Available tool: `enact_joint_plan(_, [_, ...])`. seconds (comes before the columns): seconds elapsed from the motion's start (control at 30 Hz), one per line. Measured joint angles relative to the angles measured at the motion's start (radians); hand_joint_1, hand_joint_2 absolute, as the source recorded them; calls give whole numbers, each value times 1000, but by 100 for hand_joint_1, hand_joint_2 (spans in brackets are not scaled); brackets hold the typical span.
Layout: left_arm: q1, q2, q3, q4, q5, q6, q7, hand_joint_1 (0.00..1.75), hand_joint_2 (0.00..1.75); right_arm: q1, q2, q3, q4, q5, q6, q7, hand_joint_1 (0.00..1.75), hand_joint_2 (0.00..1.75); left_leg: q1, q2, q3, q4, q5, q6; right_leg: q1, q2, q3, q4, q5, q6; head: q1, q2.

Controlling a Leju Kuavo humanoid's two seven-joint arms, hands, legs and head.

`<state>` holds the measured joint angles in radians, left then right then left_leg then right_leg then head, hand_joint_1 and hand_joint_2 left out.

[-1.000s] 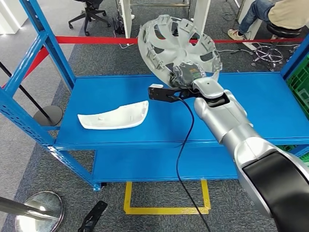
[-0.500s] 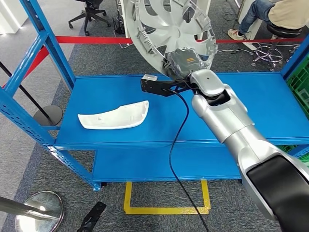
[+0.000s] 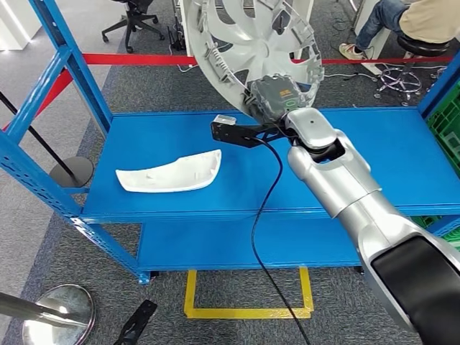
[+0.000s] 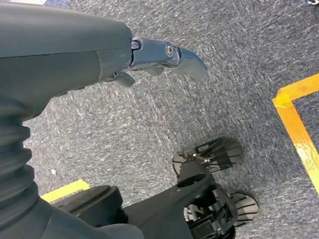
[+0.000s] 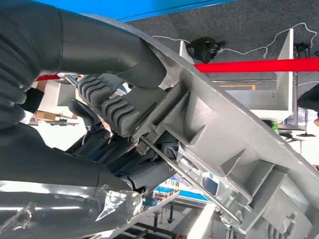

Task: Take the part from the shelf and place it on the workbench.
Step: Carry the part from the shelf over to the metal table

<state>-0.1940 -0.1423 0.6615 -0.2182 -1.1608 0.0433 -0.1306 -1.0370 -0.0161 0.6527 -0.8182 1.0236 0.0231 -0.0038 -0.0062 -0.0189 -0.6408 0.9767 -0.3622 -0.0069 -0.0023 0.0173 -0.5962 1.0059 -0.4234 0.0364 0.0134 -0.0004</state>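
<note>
- Wheel cover (image 3: 255, 47): grey plastic, spoked, held up in the air above the back edge of the blue shelf (image 3: 162, 133), tilted with its ribbed inner face toward the head camera; clear of the shelf deck
- Right hand (image 3: 274, 97) grips the cover at its lower rim; in the right wrist view the thumb and ribbed fingers (image 5: 109, 107) clamp the rim of the cover (image 5: 233, 129) from both sides, beside a wire retaining ring
- Step in hand, as judged: carry the lifted cover away from the shelf toward the workbench
- To do it well: keep the clamp firm, since a single rim hold on a broad disc gives leverage for it to swing or slip; move slowly, keep the disc clear of the blue uprights (image 3: 70, 61) and of the black cable (image 3: 266, 208) trailing from the wrist
- White curved part (image 3: 171, 172) lies flat on the shelf deck, well apart from the hand; leave it alone
- Left hand (image 4: 161, 55) hangs over grey carpet, fingers loosely extended, holding nothing
- Hidden or unclear: top of the cover is cut off by the head view's upper edge
- Workbench location cannot be told
- How deep the fingers reach behind the rim is hard to make out
- A seated person (image 3: 412, 21) is partly cropped at the far right
</note>
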Motion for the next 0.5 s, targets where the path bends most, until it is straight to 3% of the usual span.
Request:
enact_joint_plan(0.07, [0, 0, 1, 0, 1, 4, 12, 0, 175, 2, -1, 0, 0, -3, -3, 0, 175, 175, -1, 0, -1, 2, 0, 1, -2, 0, 1, -2, 2, 2, 0, 0])
enact_joint_plan(0.17, [0, 1, 5, 0, 8, 8, 27, 0, 175, 5, -1, 0, -3, -8, -8, -1, 175, 175, 0, 2, 6, -14, 12, 16, -4, 1, 0, -10, 5, 12, 0, 0])
enact_joint_plan(0.2, [-1, 0, 7, 0, 11, 9, 30, 0, 175, 5, -2, 0, -5, -10, -10, -2, 175, 175, 3, 4, 10, -25, 18, 21, -3, 0, -8, 4, -8, 15, 0, 0])
enact_joint_plan(0.23, [-2, 0, 10, 0, 13, 9, 31, 0, 175, 5, -2, 1, -7, -11, -11, -2, 175, 175, 7, 7, 14, -35, 24, 22, -2, -2, -24, 39, -32, 18, 1, 0])
enact_joint_plan(0.3, [-3, 0, 16, 0, 16, 10, 32, 0, 175, 9, -4, 2, -7, -13, -13, -5, 175, 175, 11, 10, 13, -39, 28, 22, -6, -5, -80, 170, -101, 26, 2, 0])
enact_joint_plan(0.37, [-2, 0, 21, 0, 16, 11, 33, 0, 175, 18, -5, 5, -7, -14, -14, -6, 175, 175, 17, 11, 11, -38, 30, 16, -13, -7, -121, 271, -132, 37, 1, 0])
enact_joint_plan(0.4, [-2, 0, 22, 0, 16, 11, 33, 0, 175, 21, -6, 6, -7, -15, -14, -7, 175, 175, 22, 11, 9, -37, 32, 11, -17, -7, -117, 267, -120, 43, 1, 0])
enact_joint_plan(0.5, [-3, 1, 23, 0, 16, 11, 33, 0, 175, 23, -7, 7, -8, -16, -14, -7, 175, 175, 40, 9, -7, -11, 29, -17, -34, -5, -26, 88, -35, 68, 3, 0])
